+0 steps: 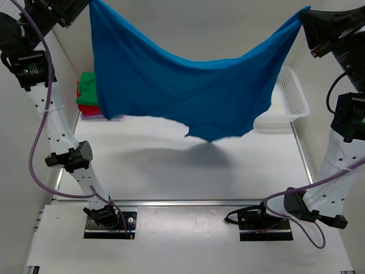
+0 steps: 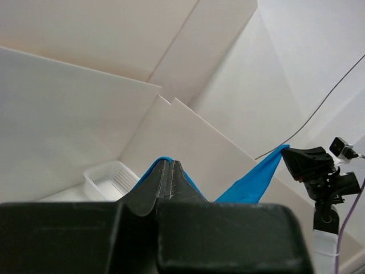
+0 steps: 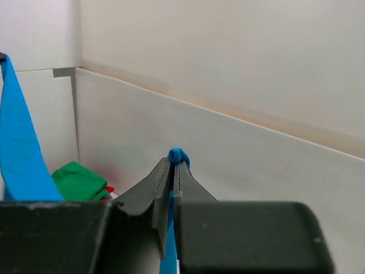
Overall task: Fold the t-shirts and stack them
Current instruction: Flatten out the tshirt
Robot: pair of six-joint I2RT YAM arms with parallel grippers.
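Observation:
A bright blue t-shirt (image 1: 194, 85) hangs spread in the air above the table, sagging in the middle, its lowest edge well clear of the surface. My left gripper (image 1: 91, 3) is shut on its upper left corner and my right gripper (image 1: 302, 12) is shut on its upper right corner. In the left wrist view the closed fingertips (image 2: 170, 163) pinch blue cloth (image 2: 256, 180). In the right wrist view a blue nub (image 3: 179, 154) pokes out above the closed jaws. Folded t-shirts are stacked at the back left, green (image 1: 87, 85) on top of red and pink.
A white mesh basket (image 1: 292, 98) sits at the back right, partly behind the hanging shirt. White walls close in the table at the back and on both sides. The arm bases stand at the near edge.

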